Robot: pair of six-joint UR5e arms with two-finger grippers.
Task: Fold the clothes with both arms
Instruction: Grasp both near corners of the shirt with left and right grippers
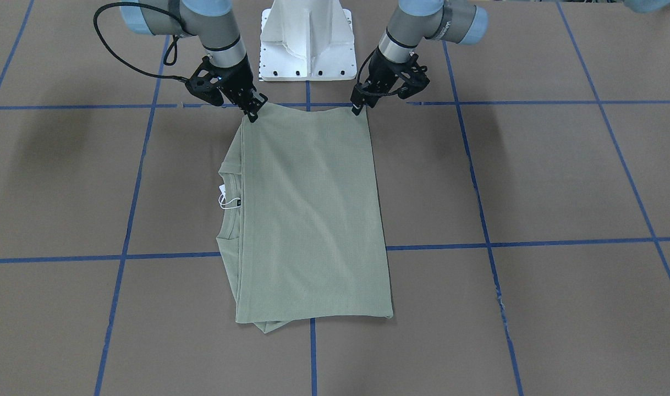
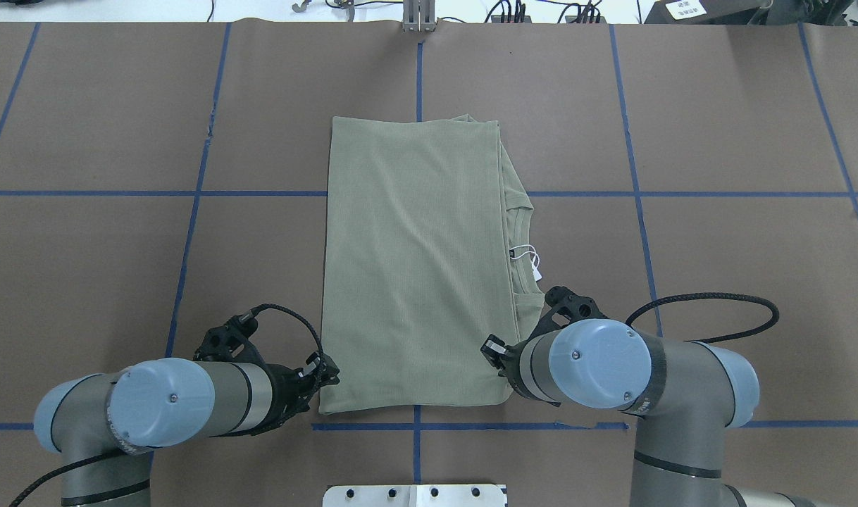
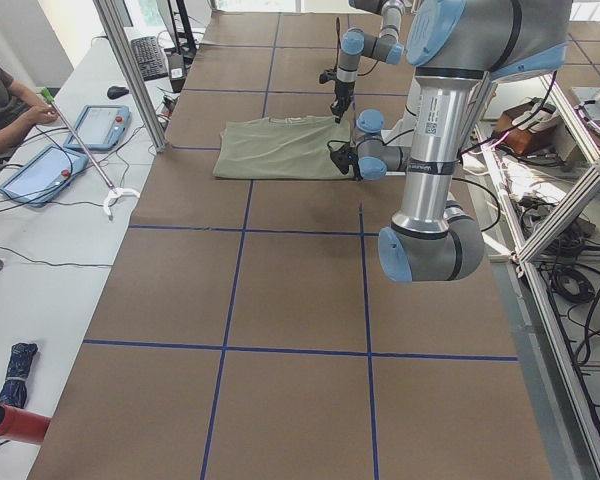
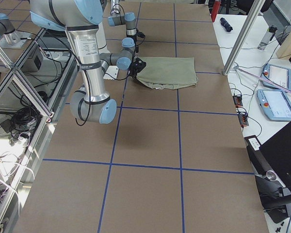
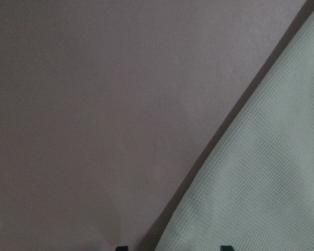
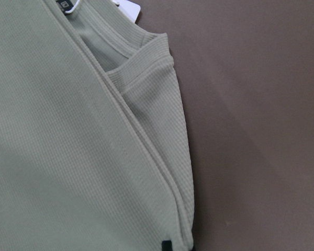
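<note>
The sage-green shirt [image 1: 313, 209] [image 2: 415, 267] lies folded into a flat rectangle in the middle of the table, with its neck band and white hang tag [image 1: 223, 195] [image 2: 535, 264] showing along one long side. Both grippers are down at the corners of its robot-side edge. My left gripper [image 1: 358, 108] [image 2: 328, 374] [image 5: 174, 247] is open, and the shirt's edge [image 5: 261, 172] runs between its spread fingertips. My right gripper [image 1: 252, 114] [image 2: 496, 350] [image 6: 179, 247] has its tips close together on the shirt's layered edge [image 6: 57, 146] near the neck.
The white pedestal base [image 1: 307, 49] [image 2: 415, 495] stands just behind the grippers. Blue tape lines [image 1: 307, 253] divide the brown table cover into squares. A person [image 3: 0, 100] sits at a side bench with tablets [image 3: 105, 125].
</note>
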